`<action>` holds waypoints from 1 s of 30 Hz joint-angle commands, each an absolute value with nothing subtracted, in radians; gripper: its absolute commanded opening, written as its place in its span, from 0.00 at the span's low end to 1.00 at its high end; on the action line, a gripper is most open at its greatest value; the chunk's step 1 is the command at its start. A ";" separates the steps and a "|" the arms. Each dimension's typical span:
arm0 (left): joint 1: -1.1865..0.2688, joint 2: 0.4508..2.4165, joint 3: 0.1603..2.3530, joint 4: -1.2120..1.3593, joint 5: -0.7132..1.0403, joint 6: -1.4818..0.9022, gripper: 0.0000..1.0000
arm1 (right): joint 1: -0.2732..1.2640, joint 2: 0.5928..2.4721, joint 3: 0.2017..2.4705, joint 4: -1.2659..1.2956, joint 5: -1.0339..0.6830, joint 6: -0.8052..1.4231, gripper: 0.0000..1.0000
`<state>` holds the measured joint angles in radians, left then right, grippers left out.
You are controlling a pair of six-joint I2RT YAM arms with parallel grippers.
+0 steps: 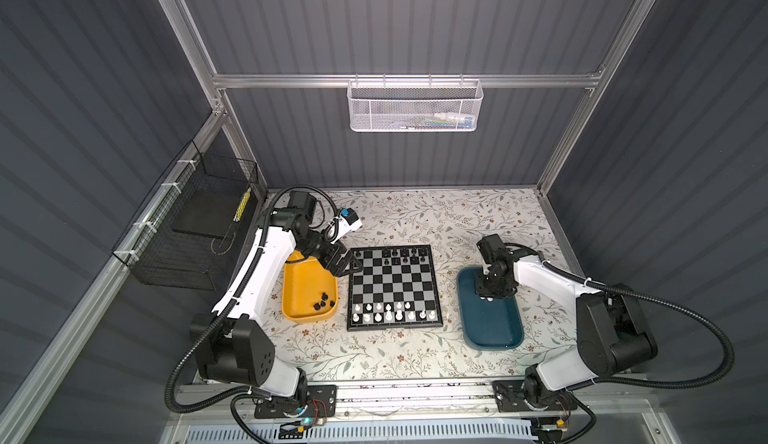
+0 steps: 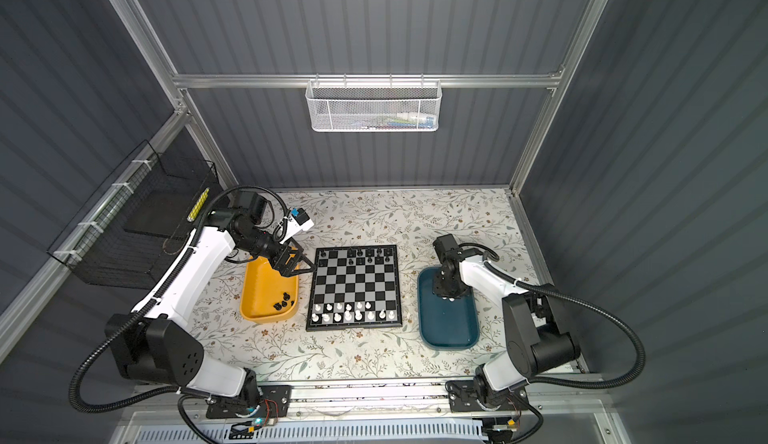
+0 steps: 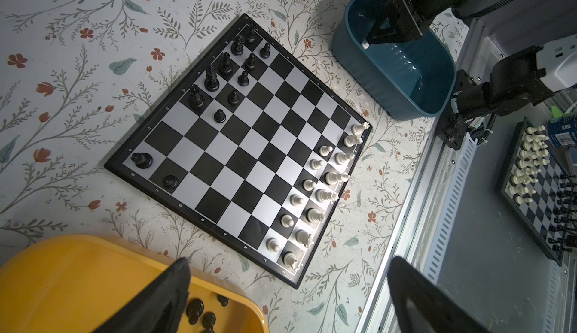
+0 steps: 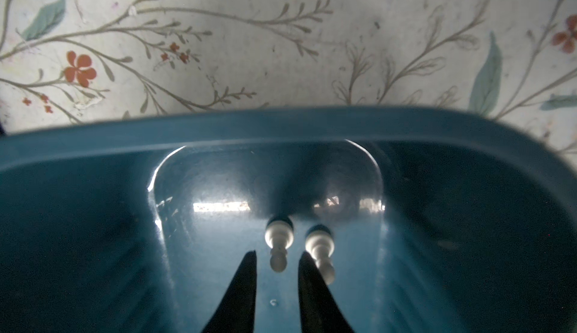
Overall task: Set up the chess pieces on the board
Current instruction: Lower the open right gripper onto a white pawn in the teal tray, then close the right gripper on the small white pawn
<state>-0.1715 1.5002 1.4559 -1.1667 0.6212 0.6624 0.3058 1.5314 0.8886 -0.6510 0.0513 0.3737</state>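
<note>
The board lies mid-table. Several black chess pieces stand on its far rows and several white ones on its near rows. Four black pieces lie in the yellow tray. My left gripper hangs wide open and empty between that tray's far end and the board's left edge. My right gripper reaches down into the teal tray. Its jaws stand narrowly apart round the head of a white pawn, with a gap on each side. A second pawn lies beside it.
A white mesh basket hangs on the back rail and a black wire basket on the left wall. In the left wrist view a second chessboard with pieces lies beyond the front rail. Both arm bases stand at the table's front edge.
</note>
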 commanded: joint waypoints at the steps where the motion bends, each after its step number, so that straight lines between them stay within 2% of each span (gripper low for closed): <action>1: -0.176 1.499 1.479 -1.199 0.629 0.671 1.00 | 0.302 1.552 0.912 -0.660 0.048 0.360 0.27; 30: -0.176 1.500 1.476 -1.198 0.621 0.670 1.00 | 0.302 1.603 0.934 -0.658 0.048 0.343 0.21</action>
<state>-0.1715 1.5002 1.4559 -1.1667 0.6209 0.6624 0.3054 1.5936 0.9165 -0.6434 0.0486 0.3546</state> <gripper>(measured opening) 0.995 0.205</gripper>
